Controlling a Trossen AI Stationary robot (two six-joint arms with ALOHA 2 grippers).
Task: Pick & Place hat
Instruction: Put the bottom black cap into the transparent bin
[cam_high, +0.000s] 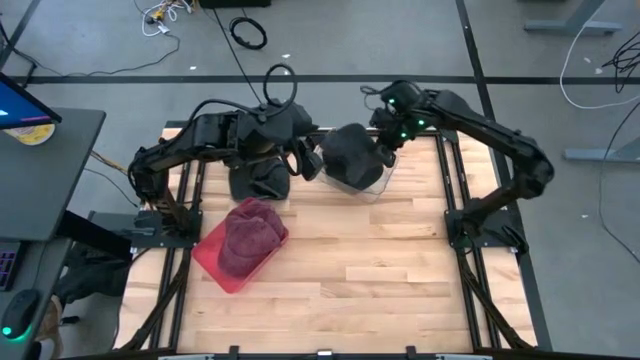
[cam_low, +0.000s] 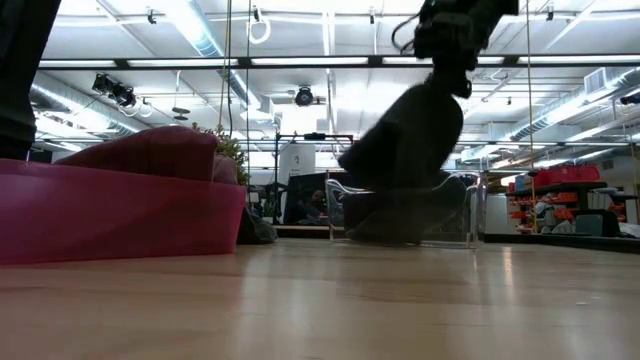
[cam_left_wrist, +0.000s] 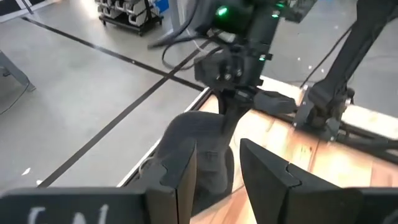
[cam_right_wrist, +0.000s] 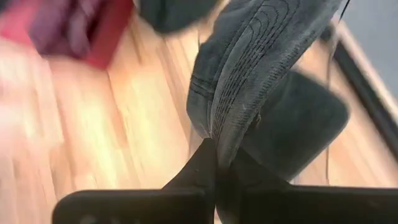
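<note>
The right gripper (cam_right_wrist: 216, 163) pinches the dark hat (cam_high: 352, 155) over the clear bin (cam_low: 470, 212) (left gripper (cam_left_wrist: 217, 171) parted).

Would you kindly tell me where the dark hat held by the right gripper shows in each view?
High view: dark hat, top centre, over the clear bin.
Low view: right of centre, hanging into that bin.
Left wrist view: centre.
Right wrist view: brim pinched.
Shared landmark: red bin.

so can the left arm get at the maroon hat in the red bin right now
Probably yes. The maroon hat lies uncovered in the red bin, well below and to the left of the left gripper, which is open and holds nothing. The right gripper is off over the clear bin.
</note>
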